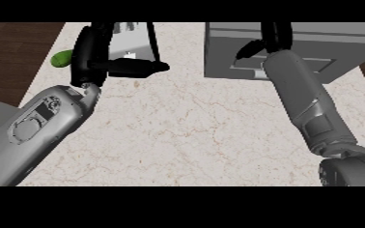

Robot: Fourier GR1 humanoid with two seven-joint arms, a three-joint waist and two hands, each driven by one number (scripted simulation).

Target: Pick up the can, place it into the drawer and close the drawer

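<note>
The grey drawer unit (314,38) stands at the back right of the counter, its drawer front (314,66) facing me and nearly flush with the body. My right hand (275,35) is at the unit's front left, over the drawer. Its fingers point straight away from me and its thumb (248,49) sticks out to the left. No can shows anywhere; the right hand and forearm hide part of the drawer. My left hand (91,53) rests open at the back left, fingers up and thumb pointing right.
A green object (61,58) lies at the counter's left edge beside the left hand. Behind that hand stands a pale grey object with thin black bars (134,39). Dark wooden floor (21,53) shows past the left edge. Marble counter (185,125) spreads between my forearms.
</note>
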